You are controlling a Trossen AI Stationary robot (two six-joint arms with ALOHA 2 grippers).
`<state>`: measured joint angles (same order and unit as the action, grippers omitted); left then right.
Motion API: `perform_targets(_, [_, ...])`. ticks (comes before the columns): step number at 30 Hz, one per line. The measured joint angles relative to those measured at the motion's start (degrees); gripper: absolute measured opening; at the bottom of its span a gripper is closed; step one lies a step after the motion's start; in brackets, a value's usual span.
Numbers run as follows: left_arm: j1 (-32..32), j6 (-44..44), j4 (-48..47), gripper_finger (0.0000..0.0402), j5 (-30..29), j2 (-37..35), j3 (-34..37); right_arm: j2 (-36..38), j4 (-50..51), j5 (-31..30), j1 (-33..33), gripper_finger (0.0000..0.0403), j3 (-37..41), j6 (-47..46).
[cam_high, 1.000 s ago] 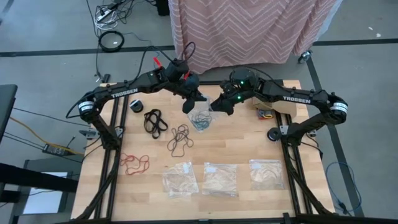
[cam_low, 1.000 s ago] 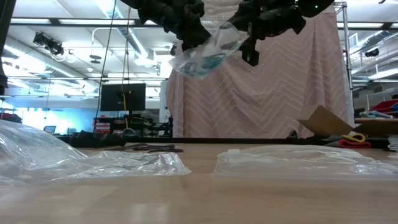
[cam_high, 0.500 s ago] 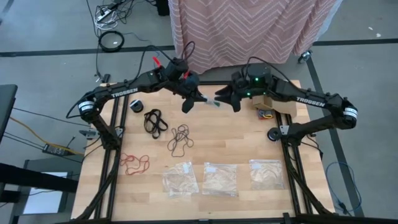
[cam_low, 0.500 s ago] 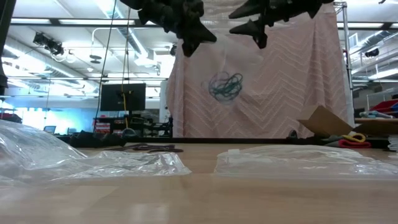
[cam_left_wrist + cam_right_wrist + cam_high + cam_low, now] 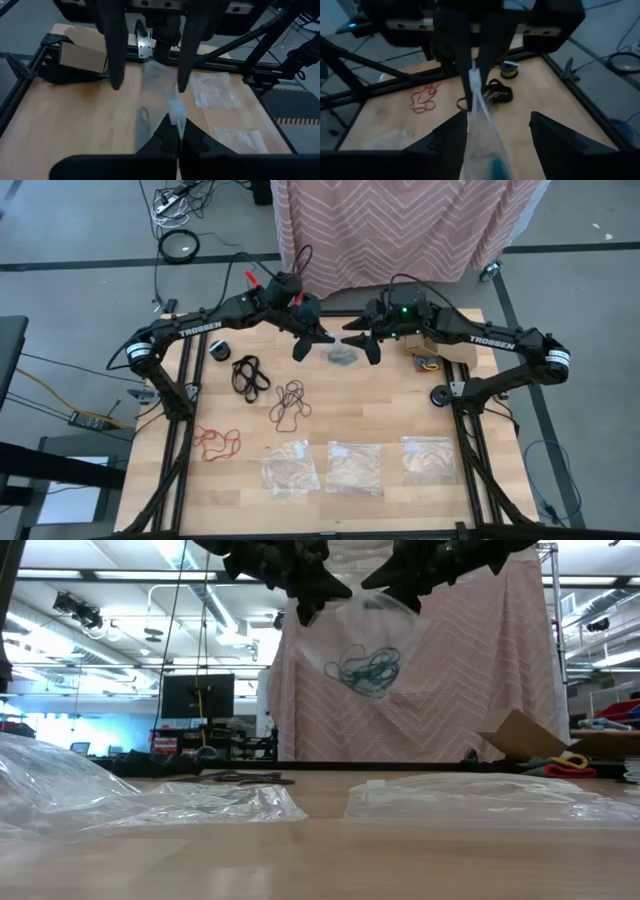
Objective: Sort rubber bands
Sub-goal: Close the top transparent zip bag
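Two grippers raised over the table's [image 5: 400,395] far edge: left gripper [image 5: 312,343] clenched on the top of a clear bag [image 5: 372,635] holding teal rubber bands [image 5: 365,670]; right gripper [image 5: 362,345] spread wide, released. Black, brown, red clusters near the left edge.

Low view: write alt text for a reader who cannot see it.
A clear plastic bag holding teal-blue rubber bands hangs above the table, pinched by the shut left claw, with the open right claw beside it. More clear bags lie on the wooden table below.
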<state>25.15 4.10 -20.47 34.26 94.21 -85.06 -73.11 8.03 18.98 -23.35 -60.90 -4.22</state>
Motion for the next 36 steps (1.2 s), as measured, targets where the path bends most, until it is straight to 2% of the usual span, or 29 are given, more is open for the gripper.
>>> perform_targets(4, [0.0,-0.1,0.4,0.0,0.0,0.0,0.0,-0.8,0.4,0.7,0.4,0.0191,0.0,-0.1])
perform_targets(8, [0.0,-0.6,1.8,0.0,0.0,0.0,0.0,-1.7,-0.2,1.0,0.4,0.0154,0.0,-0.4])
perform_targets(11, [0.0,-1.4,2.1,0.0,0.1,0.0,0.0,-2.0,-0.5,1.1,0.5,0.0105,0.0,-0.7])
perform_targets(14, [0.0,-1.4,1.9,0.0,0.2,0.0,0.0,-2.0,-0.8,1.1,0.5,0.0034,0.0,-1.6])
perform_targets(16, [0.0,-1.4,1.9,0.0,0.3,0.0,0.0,-1.9,-1.0,1.2,0.5,0.0011,0.0,-2.3])
perform_targets(26, [0.0,-1.4,1.9,0.0029,-1.1,0.0,0.0,-1.9,-0.1,1.6,0.3,0.0,0.0,-4.8])
perform_targets(36, [0.2,-2.2,1.5,0.0105,-1.2,-0.6,0.0,-1.9,1.3,2.3,0.3,0.0,0.0,-4.8])
